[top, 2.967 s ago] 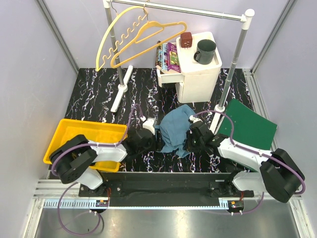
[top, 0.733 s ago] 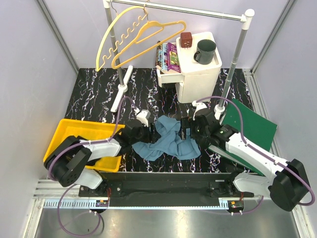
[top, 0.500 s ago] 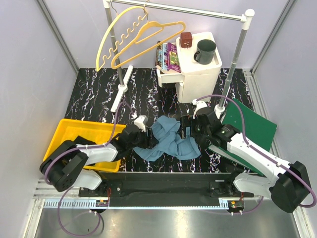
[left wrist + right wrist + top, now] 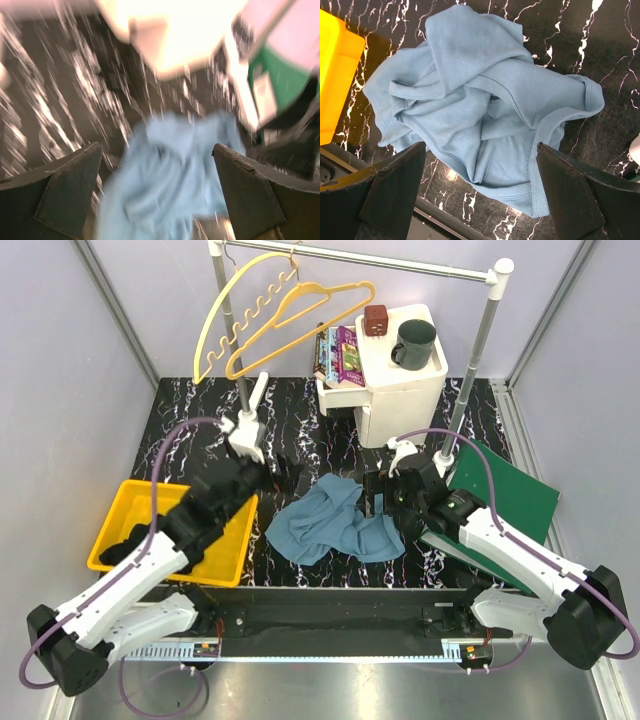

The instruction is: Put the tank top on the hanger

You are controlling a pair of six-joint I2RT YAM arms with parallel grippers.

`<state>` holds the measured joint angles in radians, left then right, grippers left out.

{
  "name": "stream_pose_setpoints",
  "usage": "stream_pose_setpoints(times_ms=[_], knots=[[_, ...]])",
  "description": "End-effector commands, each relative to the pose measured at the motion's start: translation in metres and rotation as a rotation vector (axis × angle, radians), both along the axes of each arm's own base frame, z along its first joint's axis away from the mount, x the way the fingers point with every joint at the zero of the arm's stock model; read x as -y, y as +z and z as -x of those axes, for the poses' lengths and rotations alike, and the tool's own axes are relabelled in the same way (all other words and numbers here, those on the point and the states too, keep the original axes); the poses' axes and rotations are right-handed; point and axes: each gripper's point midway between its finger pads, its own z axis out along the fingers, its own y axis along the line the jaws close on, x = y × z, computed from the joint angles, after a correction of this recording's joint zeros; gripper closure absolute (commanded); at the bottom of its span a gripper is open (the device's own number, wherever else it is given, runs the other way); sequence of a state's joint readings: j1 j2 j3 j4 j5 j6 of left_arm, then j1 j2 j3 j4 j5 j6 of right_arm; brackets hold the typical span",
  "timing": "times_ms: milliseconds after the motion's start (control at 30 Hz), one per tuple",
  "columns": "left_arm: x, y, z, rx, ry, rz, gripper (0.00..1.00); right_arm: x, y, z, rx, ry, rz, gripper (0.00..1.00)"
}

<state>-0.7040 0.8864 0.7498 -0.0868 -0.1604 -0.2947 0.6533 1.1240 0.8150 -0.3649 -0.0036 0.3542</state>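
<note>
Black marbled tabletop (image 4: 190, 430) fills mid-frame. Over it the right gripper (image 4: 481, 146), jaws wide apart and empty, hovers low above the crumpled tank top (image 4: 335, 525), likely seeking a strap. The left gripper (image 4: 156, 150), likewise spread, angles in from frame left, arm stretched. Upper left, the hanger (image 4: 300, 325) hangs on its rail (image 4: 400, 260).

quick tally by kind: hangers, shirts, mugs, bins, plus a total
hangers: 2 (orange-yellow hanger, pale yellow wavy hanger, both on the rail)
shirts: 1 (tank top, crumpled on the table)
mugs: 1 (dark mug on the white cabinet)
bins: 1 (yellow bin)
total: 5
</note>
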Motion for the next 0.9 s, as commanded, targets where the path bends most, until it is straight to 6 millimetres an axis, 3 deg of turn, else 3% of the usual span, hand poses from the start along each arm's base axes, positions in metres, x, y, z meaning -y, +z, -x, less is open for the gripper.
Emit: stream_pose_setpoints(times_ms=[0,33,67,133,167,200,267,367,500,567,867], knots=[[-0.028,0.073,-0.034,0.162,0.108,-0.165,0.01,-0.011,0.034,-0.007,0.066,0.027,-0.071,0.0],[-0.033,0.086,-0.042,0.183,0.131,-0.182,0.01,-0.012,0.033,-0.006,0.06,0.032,-0.072,0.0],[-0.033,0.121,-0.045,0.236,0.138,-0.17,0.01,-0.014,0.03,-0.004,0.044,0.045,-0.077,0.0],[-0.037,0.142,-0.06,0.285,0.159,-0.23,0.01,-0.017,0.028,-0.002,0.035,0.063,-0.079,0.0],[-0.039,0.175,-0.064,0.348,0.165,-0.209,0.01,-0.017,0.026,-0.001,0.029,0.07,-0.08,0.0],[-0.042,0.179,-0.079,0.365,0.174,-0.25,0.01,-0.017,0.025,0.0,0.025,0.074,-0.08,0.0],[-0.039,0.206,-0.1,0.417,0.182,-0.268,0.01,-0.019,0.026,0.003,0.024,0.091,-0.089,0.0],[-0.036,0.224,-0.129,0.436,0.164,-0.348,0.01,-0.022,0.025,0.008,0.02,0.123,-0.099,0.0],[-0.039,0.232,-0.158,0.461,0.106,-0.409,0.02,-0.021,0.021,0.012,0.014,0.138,-0.1,0.0],[-0.03,0.229,-0.164,0.459,0.01,-0.398,0.02,-0.02,0.021,0.014,0.017,0.142,-0.104,0.0],[-0.041,0.214,-0.192,0.408,-0.098,-0.354,0.03,-0.02,0.027,0.022,0.04,0.175,-0.123,0.0]])
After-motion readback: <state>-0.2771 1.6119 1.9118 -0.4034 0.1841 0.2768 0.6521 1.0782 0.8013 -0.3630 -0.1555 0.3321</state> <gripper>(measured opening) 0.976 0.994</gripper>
